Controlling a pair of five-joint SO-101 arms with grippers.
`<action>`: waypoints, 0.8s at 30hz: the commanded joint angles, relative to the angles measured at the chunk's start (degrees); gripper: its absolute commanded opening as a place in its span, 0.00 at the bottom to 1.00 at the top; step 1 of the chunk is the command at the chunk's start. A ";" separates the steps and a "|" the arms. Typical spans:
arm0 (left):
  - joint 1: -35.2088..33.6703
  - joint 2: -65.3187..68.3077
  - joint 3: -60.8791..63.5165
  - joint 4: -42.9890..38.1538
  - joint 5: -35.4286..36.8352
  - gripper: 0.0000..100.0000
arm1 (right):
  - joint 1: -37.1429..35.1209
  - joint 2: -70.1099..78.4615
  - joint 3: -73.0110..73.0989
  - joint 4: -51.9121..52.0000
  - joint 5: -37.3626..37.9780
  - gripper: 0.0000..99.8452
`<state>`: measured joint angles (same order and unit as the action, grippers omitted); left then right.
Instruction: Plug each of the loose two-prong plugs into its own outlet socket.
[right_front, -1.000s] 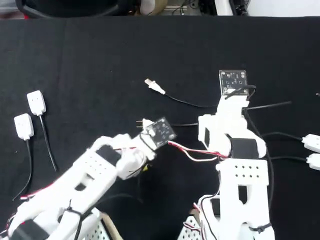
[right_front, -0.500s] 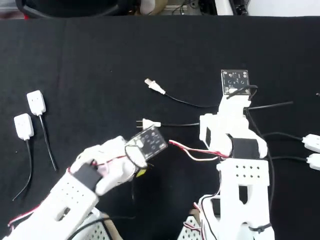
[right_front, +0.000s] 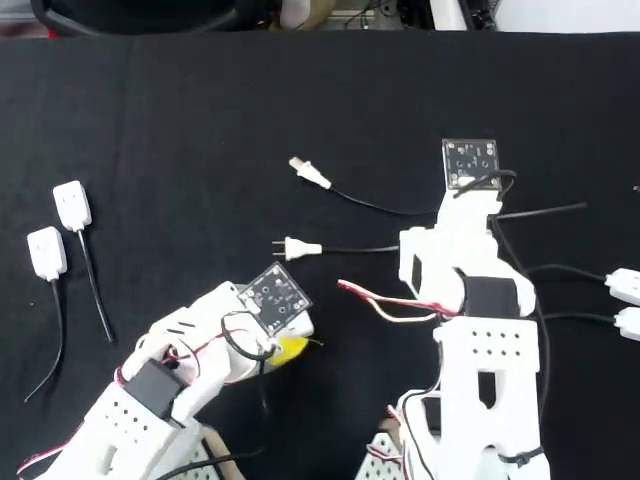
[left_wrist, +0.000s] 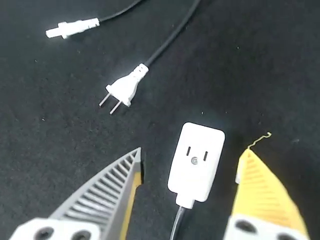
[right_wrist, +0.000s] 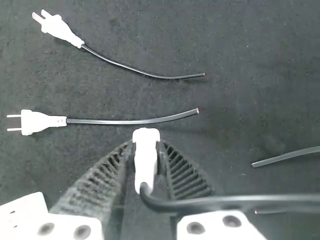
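Note:
Two loose white two-prong plugs lie mid-table on short black cords, a far plug (right_front: 308, 172) (left_wrist: 72, 29) (right_wrist: 54, 25) and a near plug (right_front: 295, 248) (left_wrist: 122, 92) (right_wrist: 30, 122). My left gripper (left_wrist: 192, 151) (right_front: 295, 335) is open above the cloth. A white outlet socket (left_wrist: 196, 160) lies face-up between its grey and yellow fingers (left_wrist: 260, 185), untouched. My right gripper (right_wrist: 146, 145) is shut on a white piece (right_wrist: 145, 162) with a black cord, apparently another socket seen edge-on. It hovers a little short of the plugs' cord ends.
Two more outlet sockets (right_front: 72, 203) (right_front: 47, 252) lie at the table's left edge, and two (right_front: 622, 285) (right_front: 627, 322) at the right edge. A loose black wire (right_front: 540, 211) (right_wrist: 285, 156) runs beside the right arm (right_front: 470, 290). The black cloth's far half is open room.
My left arm has drawn back toward the near edge, away from the near plug, which now lies uncovered. The right arm has barely moved.

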<state>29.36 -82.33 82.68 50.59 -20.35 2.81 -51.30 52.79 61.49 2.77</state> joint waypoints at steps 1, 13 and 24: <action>0.92 -1.05 -3.74 5.54 -2.81 0.28 | 0.09 0.22 -0.75 -1.32 0.18 0.01; 6.37 9.85 0.48 -4.66 -10.55 0.23 | 0.09 0.22 -0.84 -1.32 0.26 0.01; 3.82 55.91 -18.07 -16.09 -10.73 0.22 | 0.09 0.22 -0.75 -1.14 0.26 0.01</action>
<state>35.43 -42.24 74.86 35.65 -30.46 2.81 -51.30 52.79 61.49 2.77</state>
